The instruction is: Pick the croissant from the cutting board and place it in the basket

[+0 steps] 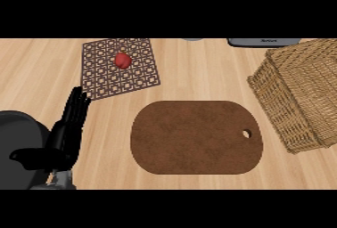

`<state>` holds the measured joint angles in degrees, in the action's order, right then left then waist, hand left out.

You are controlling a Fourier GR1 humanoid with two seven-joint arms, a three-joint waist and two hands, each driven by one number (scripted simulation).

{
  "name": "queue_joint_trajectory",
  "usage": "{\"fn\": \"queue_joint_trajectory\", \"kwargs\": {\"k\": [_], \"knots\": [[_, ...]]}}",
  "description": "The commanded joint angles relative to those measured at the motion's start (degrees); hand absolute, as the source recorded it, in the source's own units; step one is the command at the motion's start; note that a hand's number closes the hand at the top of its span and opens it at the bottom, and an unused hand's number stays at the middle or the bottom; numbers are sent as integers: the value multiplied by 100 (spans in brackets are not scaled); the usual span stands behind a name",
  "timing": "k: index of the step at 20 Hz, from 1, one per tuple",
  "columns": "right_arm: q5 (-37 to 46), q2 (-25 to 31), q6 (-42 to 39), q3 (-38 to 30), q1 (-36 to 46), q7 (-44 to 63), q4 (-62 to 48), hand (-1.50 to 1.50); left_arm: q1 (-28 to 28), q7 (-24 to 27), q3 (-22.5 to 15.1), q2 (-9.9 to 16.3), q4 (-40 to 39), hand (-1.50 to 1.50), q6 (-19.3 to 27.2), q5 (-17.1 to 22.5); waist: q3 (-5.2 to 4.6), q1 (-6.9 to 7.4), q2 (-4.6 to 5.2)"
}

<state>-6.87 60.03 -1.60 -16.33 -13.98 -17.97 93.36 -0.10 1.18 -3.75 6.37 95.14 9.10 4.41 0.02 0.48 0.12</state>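
Note:
The brown cutting board (194, 136) lies in the middle of the wooden counter, and its top is bare. No croissant shows anywhere in the head view. The wicker basket (299, 91) stands at the right edge, apart from the board; its inside is partly visible from here. My left hand (69, 127) rests at the lower left with straight fingers pointing up and the thumb out to the left, holding nothing. My right hand does not show.
A patterned trivet (118, 67) at the upper left carries a small red item (122, 59). A dark rounded object (20, 147) sits at the lower left beside my left hand. A grey appliance edge (263, 42) shows at the top.

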Motion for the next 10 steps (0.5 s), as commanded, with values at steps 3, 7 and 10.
{"fn": "queue_joint_trajectory", "kwargs": {"k": [3, 7, 10], "knots": [[878, -348, -234, 331, 878, -377, -1105, 150, -228, -455, -171, -211, 248, 0, 239, -221, 2, 5, -2], [1555, -493, -251, 677, 1583, -746, -1873, 150, -175, -11, 75, -143, -128, 0, -10, -53, 1, 20, 2], [1885, -727, -187, 635, 1782, -898, -2409, 150, 16, -317, 66, -30, 359, 0, -81, -52, 0, 1, -7]]}}
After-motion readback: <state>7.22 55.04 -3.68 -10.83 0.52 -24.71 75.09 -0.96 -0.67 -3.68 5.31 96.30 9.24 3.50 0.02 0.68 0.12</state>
